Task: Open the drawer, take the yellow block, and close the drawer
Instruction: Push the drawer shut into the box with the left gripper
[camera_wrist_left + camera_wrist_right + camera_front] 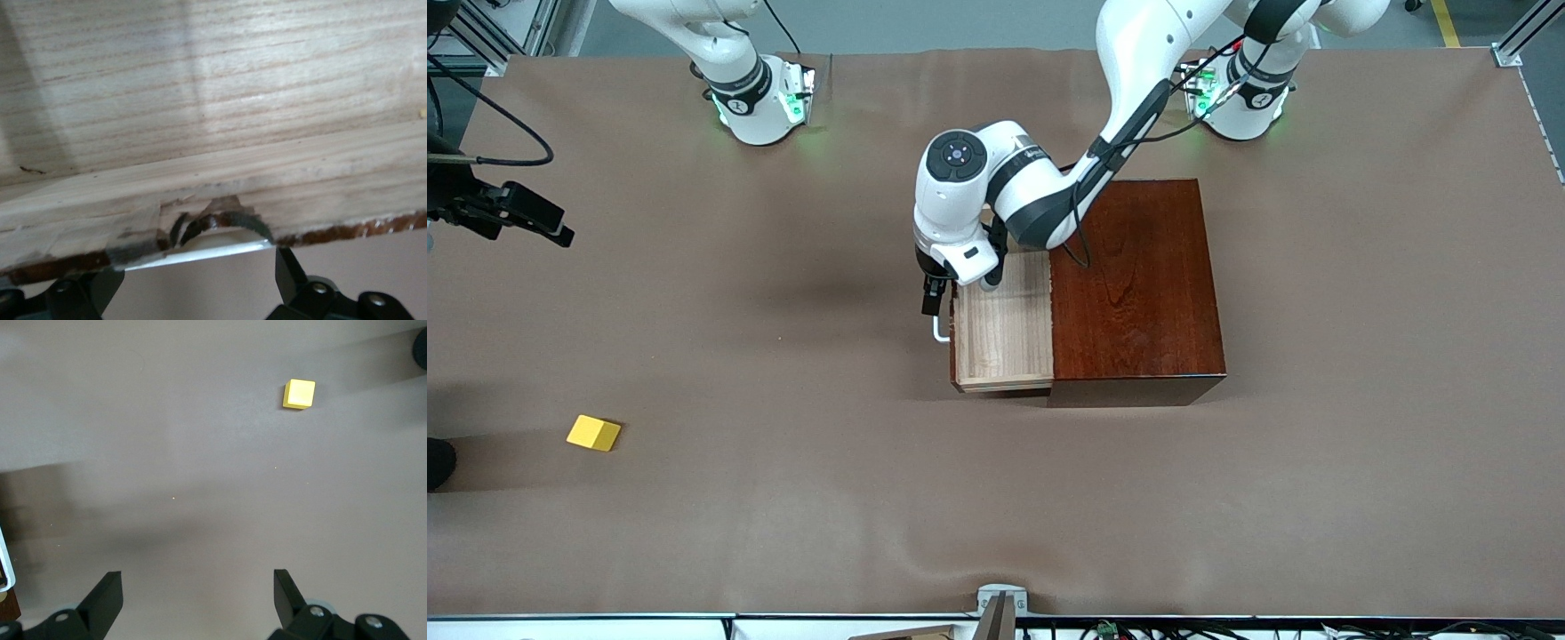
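At the lower left of the front view we see the block (593,433) lying on the table (783,498), well apart from the drawer. The right gripper (197,597), fingers wide and holding nothing, hangs over bare table. At centre, the left gripper (935,300) is at the handle (940,333) of the drawer (1003,329), pulled out of the box (1138,293); its fingers are wide open.

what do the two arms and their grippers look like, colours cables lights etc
Both arms are glossy white with dark grey to black joint bands. The left arm carries black cables along its side, with a red wire near its base, and a round black cap with a small blue centre. Both bases glow green. The left gripper has short black fingers. The right gripper has black angular fingers on black mounts with screws.
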Controlling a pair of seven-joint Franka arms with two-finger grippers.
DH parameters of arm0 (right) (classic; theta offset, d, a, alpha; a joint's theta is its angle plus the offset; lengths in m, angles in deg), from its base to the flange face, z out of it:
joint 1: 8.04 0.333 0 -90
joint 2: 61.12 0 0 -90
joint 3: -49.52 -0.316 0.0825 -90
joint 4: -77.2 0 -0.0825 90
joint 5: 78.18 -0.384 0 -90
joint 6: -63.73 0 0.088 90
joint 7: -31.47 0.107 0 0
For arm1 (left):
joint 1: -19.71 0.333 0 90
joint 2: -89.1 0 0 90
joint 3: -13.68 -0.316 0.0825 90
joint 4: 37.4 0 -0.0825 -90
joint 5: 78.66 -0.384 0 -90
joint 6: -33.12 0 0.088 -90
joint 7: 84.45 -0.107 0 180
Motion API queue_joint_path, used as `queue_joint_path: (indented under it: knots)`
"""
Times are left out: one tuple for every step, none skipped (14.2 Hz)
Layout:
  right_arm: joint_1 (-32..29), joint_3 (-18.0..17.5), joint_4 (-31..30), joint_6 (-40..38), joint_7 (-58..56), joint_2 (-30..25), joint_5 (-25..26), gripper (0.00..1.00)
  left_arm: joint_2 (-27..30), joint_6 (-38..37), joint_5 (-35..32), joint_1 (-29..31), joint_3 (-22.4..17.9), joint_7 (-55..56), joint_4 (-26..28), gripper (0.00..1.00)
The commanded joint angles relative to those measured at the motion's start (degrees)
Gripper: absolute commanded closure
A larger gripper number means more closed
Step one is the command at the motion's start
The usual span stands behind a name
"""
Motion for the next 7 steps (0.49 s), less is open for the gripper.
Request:
queue_joint_path:
  knots:
    - [0.46,0.28,0.38,-0.03,0.0,-0.23,0.75,0.0,0.11,-1.7,0.47,0.02,-2.08,3.47,-1.48,0.0]
    - [0.37,0.28,0.38,-0.03,-0.09,-0.32,0.75,0.0,0.2,-2.93,0.56,0.01,-2.35,3.99,-1.56,0.0]
    - [0.37,0.28,0.38,-0.03,-0.09,-0.23,0.75,0.0,0.29,-4.25,0.56,0.19,-2.36,4.17,-1.56,0.0]
    - [0.37,0.28,0.47,-0.03,-0.09,-0.32,0.92,0.0,0.38,-5.74,0.56,0.19,-2.44,4.17,-1.56,0.0]
    - [0.37,0.28,0.47,-0.03,-0.18,-0.32,0.92,0.0,0.64,-7.32,0.48,0.19,-2.62,4.17,-1.56,0.0]
    - [0.37,0.28,0.56,-0.03,-1.4,-0.32,1.1,0.0,0.73,-8.47,0.48,0.28,-2.71,4.17,-1.56,0.0]
    - [0.2,0.28,0.73,-0.03,-3.5,-0.23,1.27,0.0,0.73,-9.35,0.48,0.71,-2.71,4.17,-1.56,0.0]
